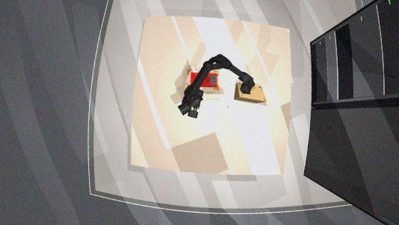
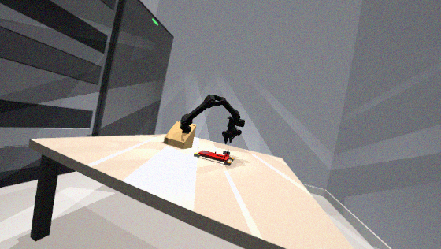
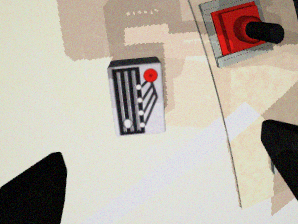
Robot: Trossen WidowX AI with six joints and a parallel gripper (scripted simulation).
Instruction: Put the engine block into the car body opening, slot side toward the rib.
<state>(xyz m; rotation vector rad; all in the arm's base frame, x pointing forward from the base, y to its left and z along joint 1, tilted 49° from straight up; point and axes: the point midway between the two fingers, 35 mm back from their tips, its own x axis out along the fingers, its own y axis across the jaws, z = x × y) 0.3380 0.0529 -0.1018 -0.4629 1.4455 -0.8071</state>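
The engine block point(image 3: 140, 100) is a pale box with black stripes and a red dot on its upper face. In the wrist view it lies left of the car body, apart from it. I cannot make it out in the top and exterior views. The red car body point(image 1: 207, 82) point(image 2: 209, 154) point(image 3: 227, 36) lies on the table; only a part with a black peg shows at the wrist view's top right. Its opening and rib cannot be made out. My gripper point(image 1: 188, 110) point(image 2: 228, 142) point(image 3: 166, 147) is open and empty, above the table, with the block ahead between its wide-set fingers in the wrist view.
The arm reaches over the car body from its wooden base point(image 1: 254, 93) point(image 2: 179, 135). A thin dark line crosses the wrist view between the block and the car body. A dark cabinet point(image 1: 342, 135) point(image 2: 134, 75) stands beyond the table's edge on the base's side.
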